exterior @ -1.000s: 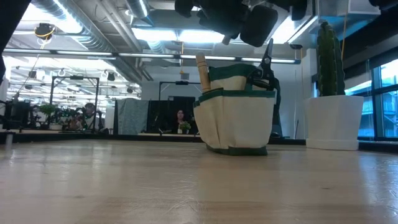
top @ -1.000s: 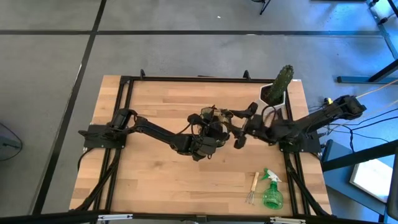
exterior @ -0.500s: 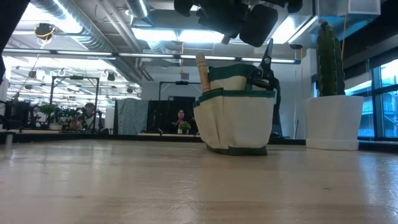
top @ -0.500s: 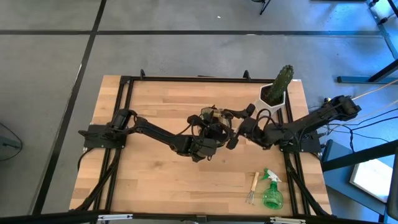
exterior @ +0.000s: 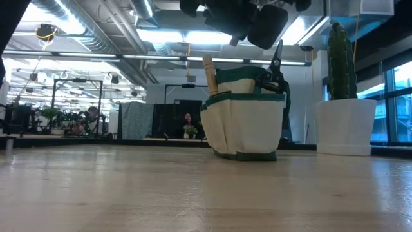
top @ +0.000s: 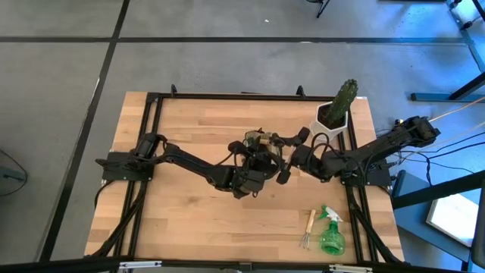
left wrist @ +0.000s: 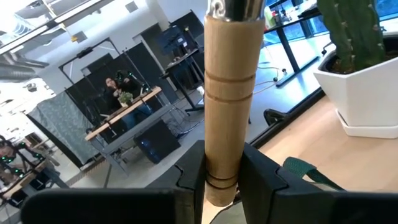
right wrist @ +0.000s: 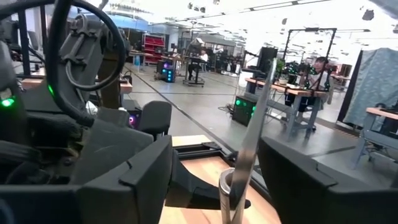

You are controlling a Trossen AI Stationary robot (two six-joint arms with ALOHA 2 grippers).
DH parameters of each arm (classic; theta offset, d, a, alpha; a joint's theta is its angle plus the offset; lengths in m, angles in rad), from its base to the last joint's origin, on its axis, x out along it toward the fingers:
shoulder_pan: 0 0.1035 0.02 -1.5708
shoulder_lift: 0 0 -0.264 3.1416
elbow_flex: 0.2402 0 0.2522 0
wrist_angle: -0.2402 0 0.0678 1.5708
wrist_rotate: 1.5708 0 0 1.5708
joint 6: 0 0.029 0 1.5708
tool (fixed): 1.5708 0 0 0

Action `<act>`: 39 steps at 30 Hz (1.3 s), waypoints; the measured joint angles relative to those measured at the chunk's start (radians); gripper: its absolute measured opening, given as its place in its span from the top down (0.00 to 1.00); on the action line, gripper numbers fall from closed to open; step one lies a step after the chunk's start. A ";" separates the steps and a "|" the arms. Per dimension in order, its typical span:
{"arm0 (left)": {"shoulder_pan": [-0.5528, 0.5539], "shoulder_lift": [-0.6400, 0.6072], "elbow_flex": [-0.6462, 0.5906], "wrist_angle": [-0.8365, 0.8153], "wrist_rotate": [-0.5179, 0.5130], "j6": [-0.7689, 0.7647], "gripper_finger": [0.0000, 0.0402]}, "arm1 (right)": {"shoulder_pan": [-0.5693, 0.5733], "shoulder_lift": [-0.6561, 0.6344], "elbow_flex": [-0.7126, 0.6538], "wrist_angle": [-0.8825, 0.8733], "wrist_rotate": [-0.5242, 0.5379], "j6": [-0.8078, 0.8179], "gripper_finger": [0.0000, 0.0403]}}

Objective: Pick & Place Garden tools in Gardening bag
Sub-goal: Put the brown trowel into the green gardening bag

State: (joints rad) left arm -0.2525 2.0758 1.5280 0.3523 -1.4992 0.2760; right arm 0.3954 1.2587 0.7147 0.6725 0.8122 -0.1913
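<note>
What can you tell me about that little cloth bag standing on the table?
The gardening bag is a small upright tote of cream fabric with dark green trim along its rim and base, and pockets on its outside. It stands on the wooden table, left of a white pot in the low view, apart from it. A wooden handle and black pruners stick up out of it. The left gripper clamps that wooden handle from the side.
</note>
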 joint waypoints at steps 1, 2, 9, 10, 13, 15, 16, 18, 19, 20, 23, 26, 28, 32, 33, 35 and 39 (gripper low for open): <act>-0.001 0.000 0.000 -0.004 -0.001 -0.001 0.84 | 0.000 0.000 0.000 0.003 -0.001 0.000 0.43; -0.001 0.000 0.000 -0.005 -0.002 -0.001 0.84 | 0.000 0.000 0.000 0.008 -0.001 0.000 0.45; -0.007 0.000 0.000 -0.019 -0.028 -0.001 0.84 | 0.000 0.000 0.000 0.012 0.023 -0.008 0.55; -0.008 0.000 0.000 -0.019 -0.028 -0.001 0.84 | 0.000 0.000 0.000 0.012 0.023 -0.008 0.56; -0.008 0.000 0.000 -0.021 -0.029 -0.001 0.84 | 0.000 0.000 0.000 0.019 0.028 -0.008 0.58; -0.009 0.000 0.000 -0.022 -0.029 -0.001 0.84 | 0.000 0.000 0.000 0.027 0.047 -0.017 0.59; -0.009 0.000 0.000 -0.023 -0.029 -0.001 0.84 | 0.000 0.000 0.000 0.032 0.057 -0.019 0.60; -0.009 0.000 0.000 -0.028 -0.029 -0.001 0.84 | 0.000 0.000 0.000 0.039 0.068 -0.026 0.60; -0.009 0.000 0.000 -0.029 -0.029 -0.002 0.84 | 0.001 0.000 0.000 0.041 0.077 -0.030 0.61; -0.009 0.000 0.000 -0.033 -0.029 -0.002 0.84 | 0.003 0.000 0.000 0.043 0.079 -0.034 0.61; -0.009 0.000 0.000 -0.039 -0.029 -0.005 0.84 | 0.007 0.000 0.000 0.050 0.093 -0.034 0.63; -0.009 0.000 0.000 -0.043 -0.028 -0.012 0.84 | 0.013 0.000 0.000 0.052 0.136 -0.034 0.68; -0.009 0.000 0.000 -0.045 -0.021 -0.014 0.84 | 0.016 0.000 0.000 0.052 0.159 -0.035 0.74; -0.009 0.000 0.000 -0.045 -0.020 -0.016 0.84 | 0.025 0.000 0.000 0.052 0.160 -0.056 0.92; -0.010 0.000 0.000 -0.045 -0.019 -0.016 0.84 | 0.028 0.000 0.000 0.054 0.157 -0.057 0.96; -0.010 0.000 0.000 -0.043 -0.013 -0.011 0.84 | 0.033 0.000 0.000 0.054 0.153 -0.064 0.98; -0.017 0.000 0.000 -0.048 -0.017 -0.001 0.84 | 0.043 -0.002 0.000 0.052 0.151 -0.077 0.99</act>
State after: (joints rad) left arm -0.2698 2.0758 1.5284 0.3043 -1.5161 0.2747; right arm 0.4383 1.2572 0.7143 0.7246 0.9629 -0.2682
